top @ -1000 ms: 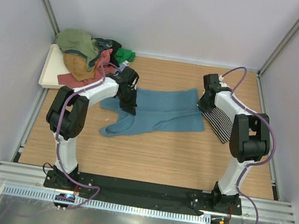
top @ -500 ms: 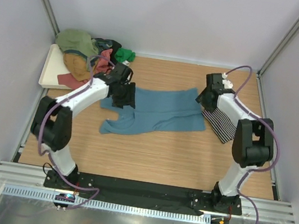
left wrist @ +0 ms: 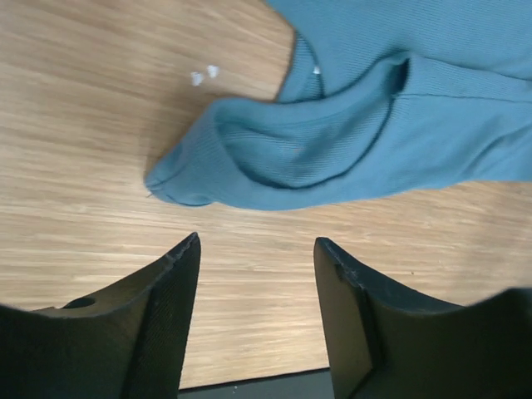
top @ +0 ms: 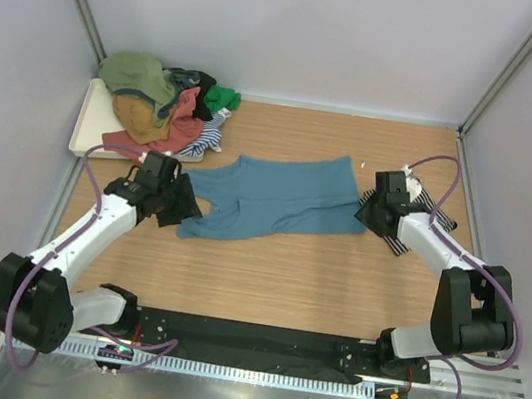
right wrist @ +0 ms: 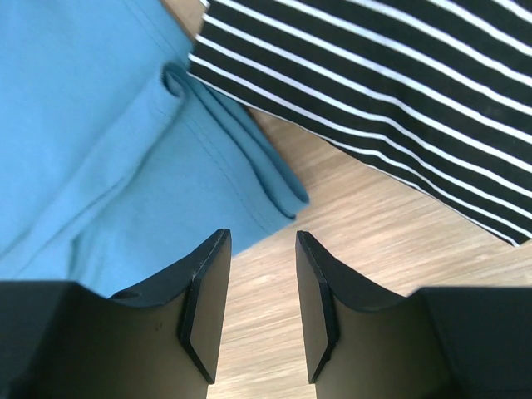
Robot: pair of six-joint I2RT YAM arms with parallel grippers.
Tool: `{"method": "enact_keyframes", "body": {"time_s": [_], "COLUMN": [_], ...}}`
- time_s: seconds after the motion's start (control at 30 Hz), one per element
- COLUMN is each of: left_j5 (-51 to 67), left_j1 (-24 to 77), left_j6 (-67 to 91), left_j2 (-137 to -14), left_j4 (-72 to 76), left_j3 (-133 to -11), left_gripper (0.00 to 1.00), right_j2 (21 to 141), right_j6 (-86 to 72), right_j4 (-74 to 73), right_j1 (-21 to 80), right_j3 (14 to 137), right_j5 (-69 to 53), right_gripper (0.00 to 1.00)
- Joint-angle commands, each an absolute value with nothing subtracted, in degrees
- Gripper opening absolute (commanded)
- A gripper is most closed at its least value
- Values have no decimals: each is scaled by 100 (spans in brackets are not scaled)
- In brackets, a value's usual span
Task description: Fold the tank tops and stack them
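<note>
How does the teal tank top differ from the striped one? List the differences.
The teal tank top is plain; the striped tank top is black with thin white lines. Teal spreads across mid-table; striped covers a smaller patch at the right. Both lie on the wooden table.

The wooden bench [top: 275,272] carries a teal tank top [top: 277,196] spread flat mid-bench, a striped tank top [right wrist: 399,100] just beside its right end, and a white tray [top: 88,126] at the far-left corner.
</note>
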State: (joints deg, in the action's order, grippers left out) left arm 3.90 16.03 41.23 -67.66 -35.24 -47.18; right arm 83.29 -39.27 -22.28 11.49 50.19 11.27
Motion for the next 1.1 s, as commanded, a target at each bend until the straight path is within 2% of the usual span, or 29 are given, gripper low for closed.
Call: {"method": "enact_keyframes", "body": {"time_s": [0.0,0.1,0.27,0.43,0.47,0.6,0.67,0.73,0.87,0.9,0.97,1.07], "left_j5": [641,781,1300,1301,1327,1643,1548,1355,1152,1099,907,677], "left_j1": [1328,1055,511,475,466,466,466,466,466,466,466,466], "left_j6": [4394,4447,4447,4509,4535,4631,4614,4535,4456,4447,4386,4333], "left_j2": [-6356,-6258,-6381,-6521,-6539,-6531,-6495,-6504,-6749,-6802,-6873,-6943], "left_j4": [-3059,-2874,-2576,-2400,-2365,-1909,-1845,-1950,-1934,-1951,-1908,-1907], "left_j3": [-4239,-3913,-3639,-3542,-3533,-3332,-3322,-3357,-3436,-3463,-3472,-3445], "left_gripper": [59,62,59,63,64,64,64,59,46,37,28,29], "right_j2": [8314,8534,8780,9035,9070,9088,9079,9088,9088,9079,9053,8965], "right_j6": [-3806,-3788,-3858,-3876,-3867,-3876,-3911,-3911,-3920,-3929,-3911,-3902], "right_j4": [-1846,-1732,-1512,-1389,-1354,-1266,-1187,-1116,-1081,-1046,-1028,-1055], "right_j1": [1134,1125,1134,1134,1125,1134,1125,1125,1125,1125,1125,1125], "right_j3": [4931,4957,4904,4834,4808,4729,4667,4623,4562,4544,4535,4474], "right_j5": [1125,1116,1055,1099,1125,1256,1301,1283,1248,1213,1161,1169], "right_gripper": [43,43,42,40,38,16,13,8,5,4,3,3]}}
